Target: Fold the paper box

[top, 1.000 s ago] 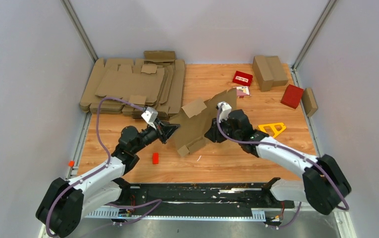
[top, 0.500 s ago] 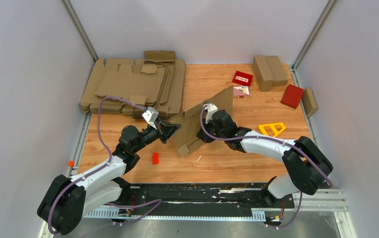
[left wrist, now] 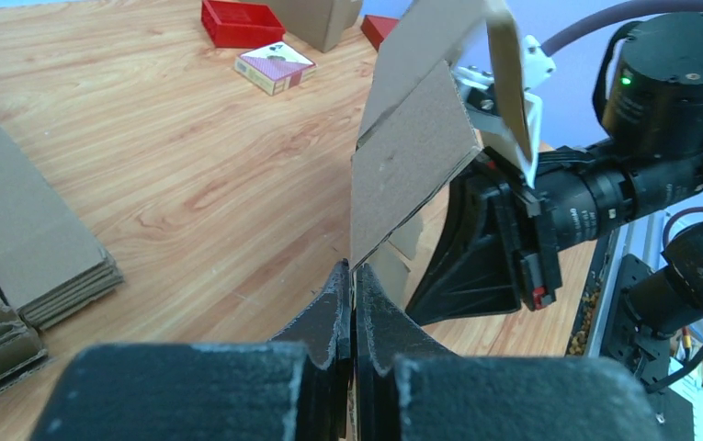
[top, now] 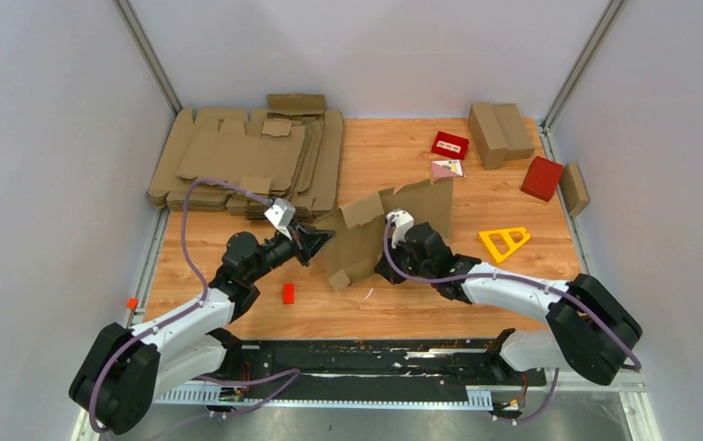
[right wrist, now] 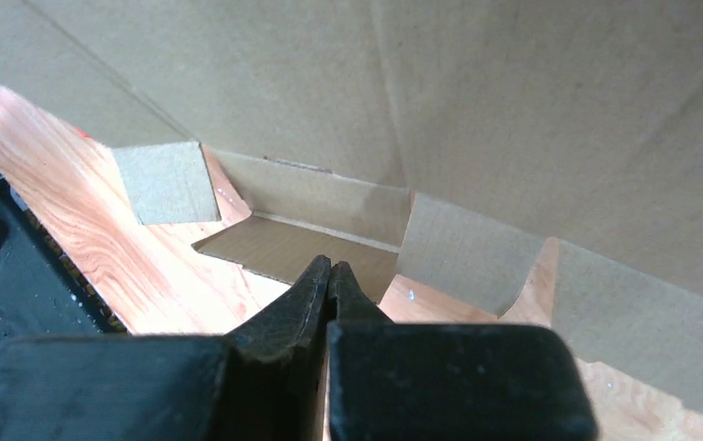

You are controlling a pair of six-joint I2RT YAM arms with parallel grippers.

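We note the box standing half-raised on the bench. Left fingers pinch its left edge. Right fingers are closed, empty, just beside its inner face.

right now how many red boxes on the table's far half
2: labelled red box near the far edge, plain red box by the right edge. The raised paper box may hide more.

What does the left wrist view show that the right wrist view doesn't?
Left wrist only: the left gripper pinching an edge of the paper box, the right arm behind it, a red box, stacked blanks. Right wrist only: the box's bottom tabs. Both: the right gripper, the standing paper box and the table.
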